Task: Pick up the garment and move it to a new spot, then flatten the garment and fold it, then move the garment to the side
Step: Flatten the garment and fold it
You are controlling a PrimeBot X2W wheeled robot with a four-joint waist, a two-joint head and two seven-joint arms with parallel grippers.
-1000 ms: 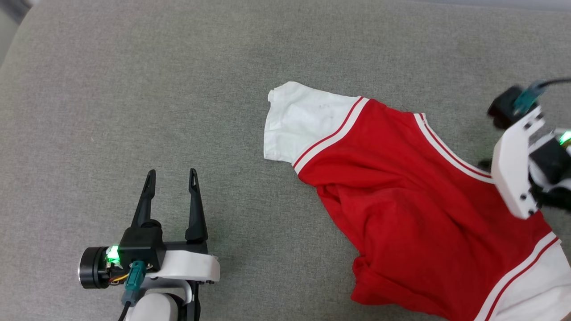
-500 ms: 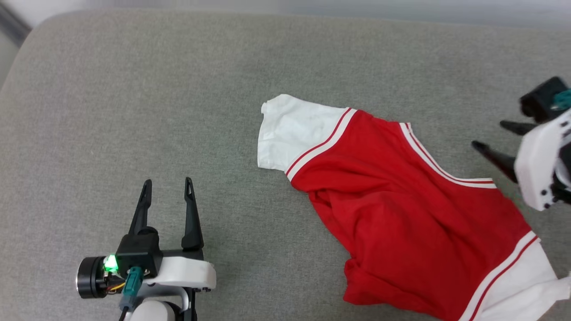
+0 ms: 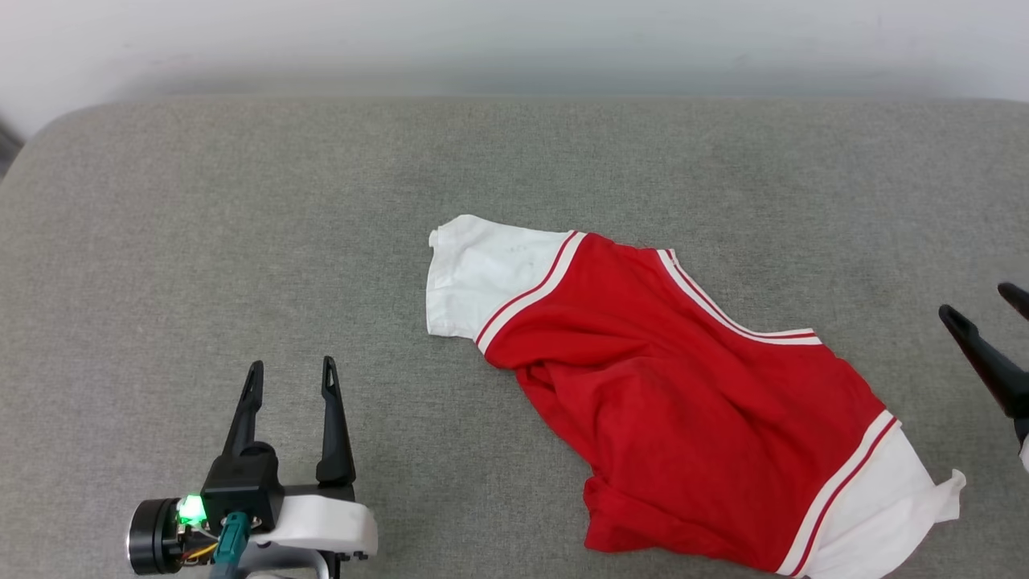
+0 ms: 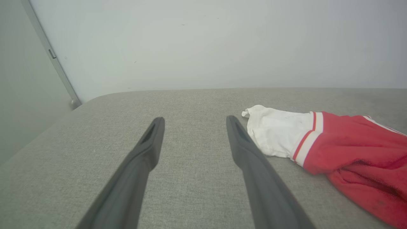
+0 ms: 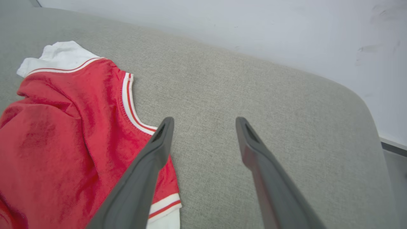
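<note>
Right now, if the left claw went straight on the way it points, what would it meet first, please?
Likely nothing soon: the left claw points over bare grey cushion toward the pale wall; the garment lies off to its right.

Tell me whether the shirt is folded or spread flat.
Neither: the garment lies rumpled on the grey cushion, its red body bunched and creased.

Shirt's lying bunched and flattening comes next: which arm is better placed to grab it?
Right, slightly. The right gripper hangs open beside the garment near its neckline trim; the left gripper, also open, looks farther from the white sleeve.
</note>
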